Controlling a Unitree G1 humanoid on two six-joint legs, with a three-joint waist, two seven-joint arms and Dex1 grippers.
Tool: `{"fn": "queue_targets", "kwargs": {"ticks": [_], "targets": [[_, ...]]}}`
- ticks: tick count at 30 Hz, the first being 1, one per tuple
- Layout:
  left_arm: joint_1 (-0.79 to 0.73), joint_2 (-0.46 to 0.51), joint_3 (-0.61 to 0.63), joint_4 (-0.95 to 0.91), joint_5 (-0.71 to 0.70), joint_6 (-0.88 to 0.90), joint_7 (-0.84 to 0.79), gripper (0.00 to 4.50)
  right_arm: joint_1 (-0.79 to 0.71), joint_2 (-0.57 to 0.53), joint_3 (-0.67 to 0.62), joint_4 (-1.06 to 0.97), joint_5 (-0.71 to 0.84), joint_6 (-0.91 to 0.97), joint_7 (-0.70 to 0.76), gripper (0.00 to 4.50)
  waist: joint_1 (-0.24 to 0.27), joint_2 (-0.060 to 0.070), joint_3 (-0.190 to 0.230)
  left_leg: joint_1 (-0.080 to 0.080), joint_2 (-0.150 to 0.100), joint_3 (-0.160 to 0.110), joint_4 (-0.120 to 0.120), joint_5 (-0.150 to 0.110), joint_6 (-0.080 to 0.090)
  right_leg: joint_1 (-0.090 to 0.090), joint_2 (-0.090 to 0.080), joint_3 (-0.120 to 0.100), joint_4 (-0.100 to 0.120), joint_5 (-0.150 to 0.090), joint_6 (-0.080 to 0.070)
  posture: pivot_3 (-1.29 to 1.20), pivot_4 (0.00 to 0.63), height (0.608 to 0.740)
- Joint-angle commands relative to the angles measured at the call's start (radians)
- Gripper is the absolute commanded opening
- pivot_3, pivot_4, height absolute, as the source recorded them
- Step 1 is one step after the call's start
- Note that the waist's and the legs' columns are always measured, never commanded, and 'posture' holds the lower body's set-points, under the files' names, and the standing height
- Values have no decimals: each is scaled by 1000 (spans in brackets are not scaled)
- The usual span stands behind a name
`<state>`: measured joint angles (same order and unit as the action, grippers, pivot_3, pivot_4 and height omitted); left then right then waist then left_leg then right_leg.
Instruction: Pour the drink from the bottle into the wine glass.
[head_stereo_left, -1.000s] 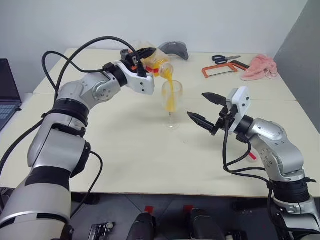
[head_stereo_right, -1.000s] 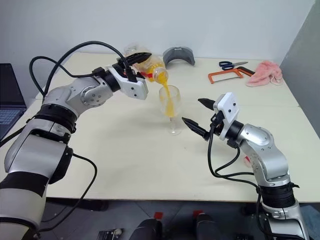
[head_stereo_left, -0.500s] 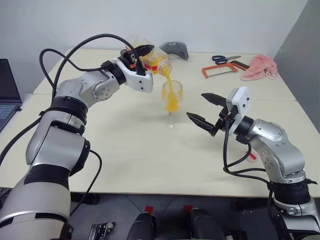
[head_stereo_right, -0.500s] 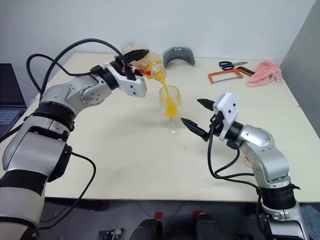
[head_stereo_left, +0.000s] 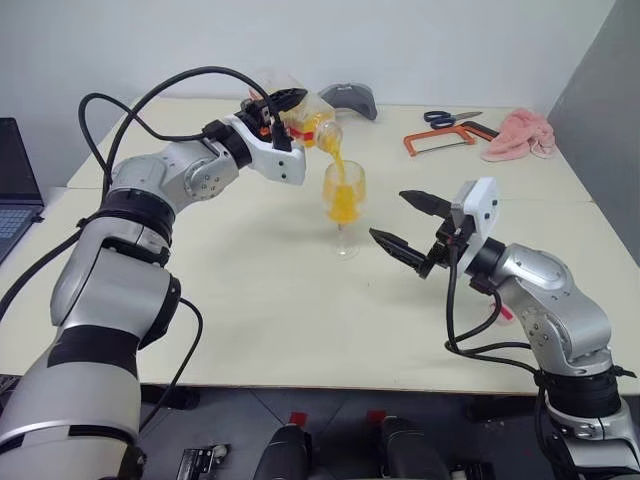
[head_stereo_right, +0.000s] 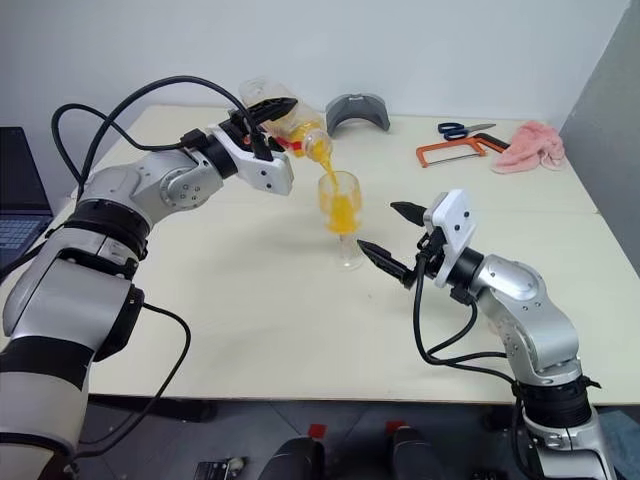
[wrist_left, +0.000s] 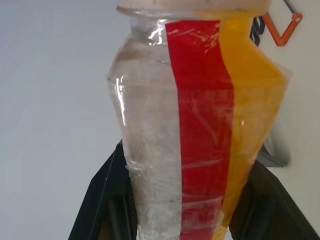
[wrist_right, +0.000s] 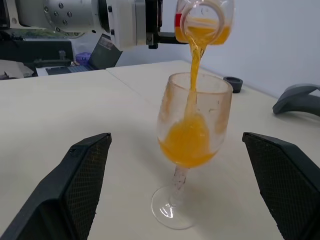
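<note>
Lab: worktable (head_stereo_left: 250, 300), hacksaw (head_stereo_left: 440, 140), laptop (head_stereo_left: 15, 185).

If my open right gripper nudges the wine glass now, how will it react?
Probably tips easily: the wine glass stands on a thin stem and small foot, with drink up in the bowl. Being thin glass, it looks fragile; the right gripper should avoid bumping it.

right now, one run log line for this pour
left claw shut on bottle | drink streaming into wine glass | right claw open

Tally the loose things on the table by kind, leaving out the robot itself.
Bottle: 1
Wine glass: 1
Scissors: 1
Orange-framed hacksaw: 1
Pink cloth: 1
Grey curved object: 1
Small dark cap: 1
Small clear-and-red object: 1
Total: 8
</note>
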<state>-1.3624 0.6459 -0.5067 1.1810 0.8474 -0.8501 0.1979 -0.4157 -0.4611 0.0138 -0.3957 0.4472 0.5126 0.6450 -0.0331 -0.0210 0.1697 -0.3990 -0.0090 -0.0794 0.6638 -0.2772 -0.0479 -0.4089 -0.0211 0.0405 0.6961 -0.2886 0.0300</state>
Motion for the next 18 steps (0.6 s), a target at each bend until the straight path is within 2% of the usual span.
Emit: {"fn": "queue_targets", "kwargs": {"ticks": [1,18], "targets": [[-46,15,3,5,-5,9,27,1769,2,7,-7,-62,17,1,-15,4500,0,0,0,0,0,0,0,0,0,0,0,0,0,0,0,0,150,740],[-69,12,-24,18,14,12,56,1769,19,18,7,-87,19,16,-35,4500,0,0,0,0,0,0,0,0,0,0,0,0,0,0,0,0,150,740]]}}
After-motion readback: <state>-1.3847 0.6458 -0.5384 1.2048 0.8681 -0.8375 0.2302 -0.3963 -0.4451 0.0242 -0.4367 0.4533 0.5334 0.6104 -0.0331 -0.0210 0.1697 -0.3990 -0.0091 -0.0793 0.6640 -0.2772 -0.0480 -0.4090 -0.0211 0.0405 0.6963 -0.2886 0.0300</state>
